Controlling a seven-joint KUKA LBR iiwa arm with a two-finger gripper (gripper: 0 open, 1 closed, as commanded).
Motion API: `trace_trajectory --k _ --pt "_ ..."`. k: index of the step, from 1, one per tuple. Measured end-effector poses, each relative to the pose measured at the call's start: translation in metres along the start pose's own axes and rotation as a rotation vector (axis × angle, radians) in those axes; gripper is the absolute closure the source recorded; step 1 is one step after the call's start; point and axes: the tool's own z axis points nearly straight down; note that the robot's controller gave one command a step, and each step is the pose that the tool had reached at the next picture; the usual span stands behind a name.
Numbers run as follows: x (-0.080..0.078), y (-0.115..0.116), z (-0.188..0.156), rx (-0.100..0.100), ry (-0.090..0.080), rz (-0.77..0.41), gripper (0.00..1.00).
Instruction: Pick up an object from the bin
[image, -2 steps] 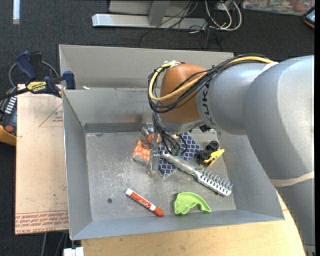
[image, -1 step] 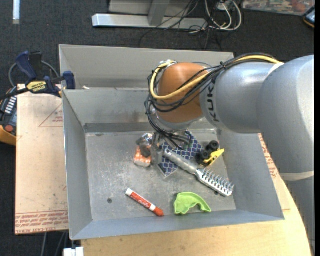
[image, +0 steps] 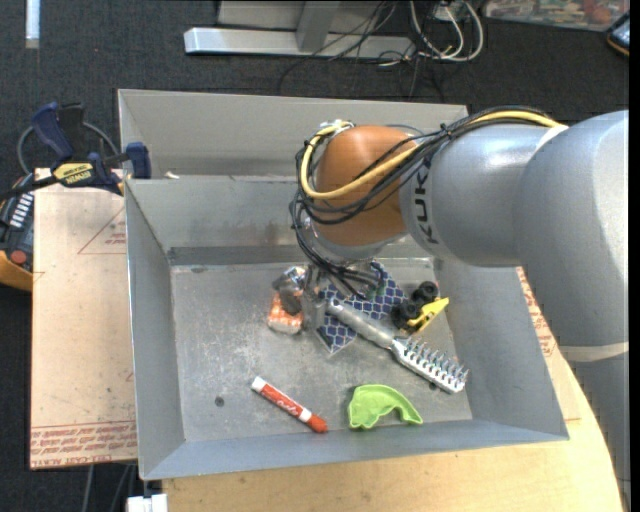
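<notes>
Blue lattice-patterned cloth (image: 343, 334): lay at centre of bin (image: 215, 330), directly under gripper (image: 325, 290); grip state could not be told. Grey brush (image: 405, 348) lay across its right side; orange-and-grey lump (image: 286, 312) just left; red marker (image: 288, 402) and green scrap (image: 382, 406) nearer.

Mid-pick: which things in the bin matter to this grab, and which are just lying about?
In play, judging by nearness:
claw; blue patterned pad and small orange-and-grey thing, both beneath it at the middle of the bin.

Lying about:
silver brush; yellow-and-black clip; green curved piece; red-and-white marker.
</notes>
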Motion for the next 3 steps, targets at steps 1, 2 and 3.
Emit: trace_trajectory --k 1,2,3 --pt "0.002 0.001 -0.005 -0.002 0.005 0.000 1.00" --pt "0.003 0.001 -0.025 -0.003 0.012 -0.001 1.00" --pt "0.001 -0.001 -0.052 0.002 0.004 0.000 1.00"
